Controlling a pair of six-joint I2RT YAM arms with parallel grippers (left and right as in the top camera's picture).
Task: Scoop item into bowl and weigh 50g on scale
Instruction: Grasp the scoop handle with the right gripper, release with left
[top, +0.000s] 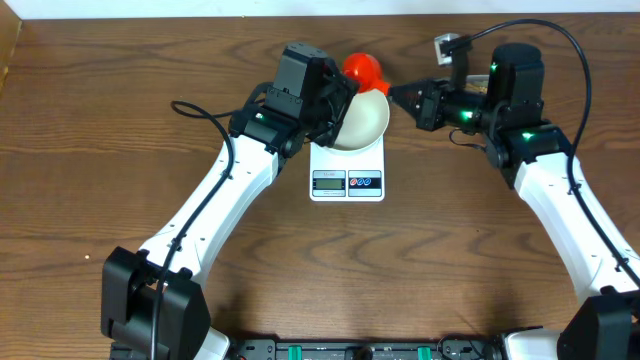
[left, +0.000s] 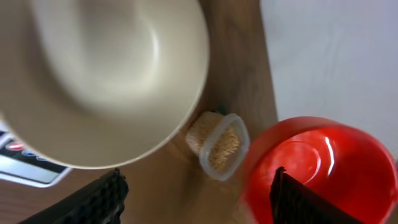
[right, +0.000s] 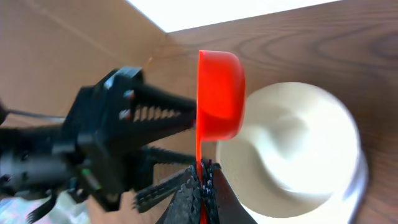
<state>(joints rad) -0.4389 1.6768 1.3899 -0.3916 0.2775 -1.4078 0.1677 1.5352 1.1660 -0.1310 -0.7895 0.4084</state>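
Broadly, the wooden tabletop (top: 120, 90) carried everything. At centre sat the scale (top: 347, 182), display toward the robot, with the bowl (top: 362, 120) resting on its platform. By the bowl's left rim the left pincer (left: 198, 186) was spread wide. The right pincer (right: 202, 186) was pressed together on the handle of a red scoop (top: 365, 68), cup raised just behind the bowl. A clear tub (left: 242, 149) stood beyond the bowl, beside the scoop. The beans (left: 222, 148) lay inside it.

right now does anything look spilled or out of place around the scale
No spill shows. The bowl sits off-centre on the scale, toward its far edge. The red scoop in the right gripper is empty.
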